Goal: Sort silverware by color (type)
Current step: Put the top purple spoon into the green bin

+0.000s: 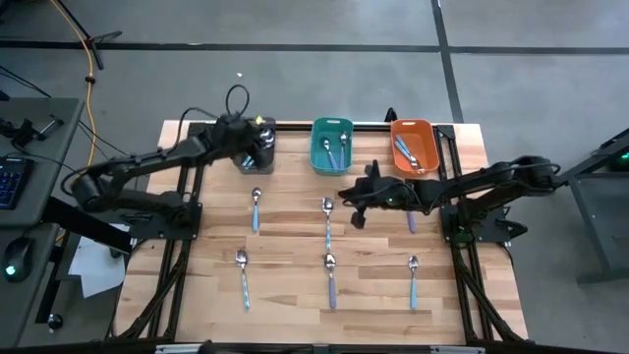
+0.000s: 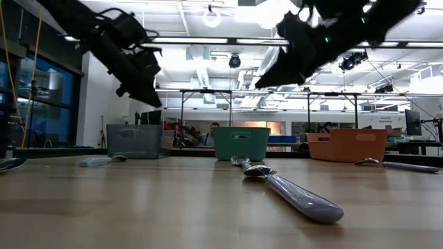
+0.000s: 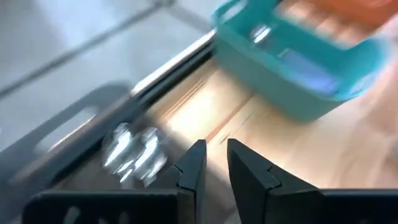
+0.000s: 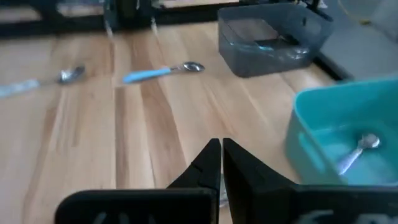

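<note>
Several spoons lie flat on the wooden table: blue-handled ones [image 1: 256, 208] [image 1: 327, 222] [image 1: 242, 276] [image 1: 413, 279] and a lilac one [image 1: 330, 277]. At the far edge stand a dark grey bin [image 1: 246, 165], a teal bin [image 1: 332, 145] and an orange bin [image 1: 413, 146]. All three hold spoons. The left gripper [image 3: 212, 163] hangs over the grey bin, slightly open with nothing between its fingers; shiny spoon bowls [image 3: 133, 152] lie below it. My right gripper [image 4: 221, 151] is shut and empty above the table's middle [image 1: 350, 197], in front of the teal bin.
Another lilac handle [image 1: 411, 222] shows partly under the right arm. In the low view a lilac spoon [image 2: 294, 191] lies close to the camera. Bare wood lies between the spoons. Black frame rails run along the table's left and right sides.
</note>
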